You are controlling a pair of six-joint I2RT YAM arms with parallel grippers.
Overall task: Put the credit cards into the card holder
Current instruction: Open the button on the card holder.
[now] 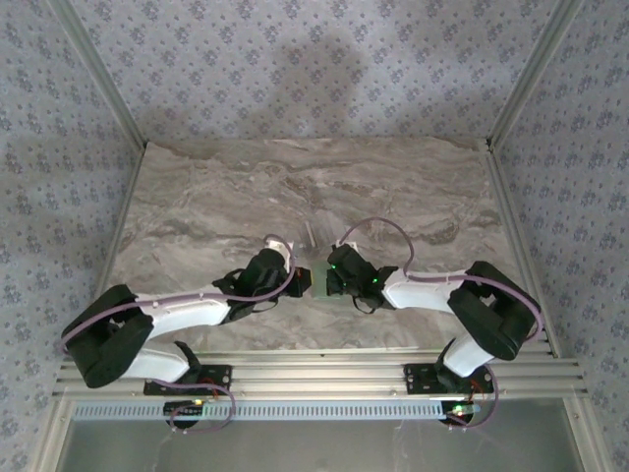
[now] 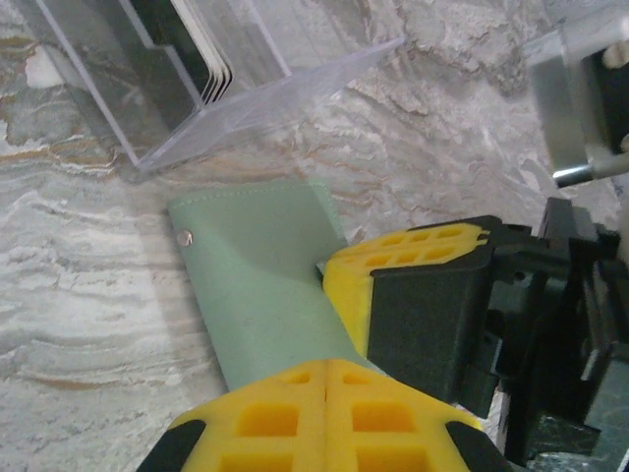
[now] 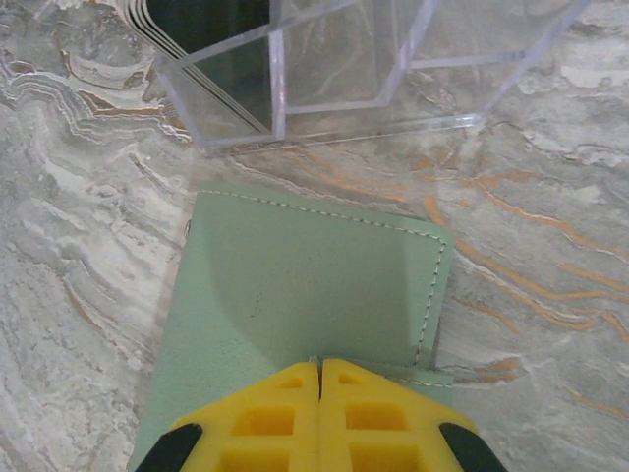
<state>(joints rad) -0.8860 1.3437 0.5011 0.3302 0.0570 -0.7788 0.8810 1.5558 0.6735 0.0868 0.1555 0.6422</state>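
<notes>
Top external: shows the left end effector (image 1: 300, 283) and the right end effector (image 1: 334, 280) tip to tip at the middle of the marbled bench (image 1: 197, 197). Places the pale green card holder (image 1: 321, 279) flat on the bench, between and under the 2 tips. Sets a clear acrylic stand (image 1: 313, 236) just beyond the holder.

Left wrist: shows the left end effector (image 2: 324, 393) clenched, yellow pads pressed together with nothing visible between them, tips over the near end of the card holder (image 2: 256, 275). Puts the right end effector (image 2: 346, 290) at the holder's right edge. Picks out a small snap stud (image 2: 186, 236) near the holder's far left corner. Finds the credit cards (image 2: 211, 64) upright inside the acrylic stand (image 2: 285, 88), beyond the holder and apart from it.

Right wrist: shows the right end effector (image 3: 320, 413) clenched too, pads meeting along 1 seam, tips at a stitched lip partway along the card holder (image 3: 305, 285). Cannot tell pressing from hovering. Shows the stitched panel lying flat. Finds the credit cards (image 3: 206, 39), dark, standing in the left compartment of the acrylic stand (image 3: 393, 79).
</notes>
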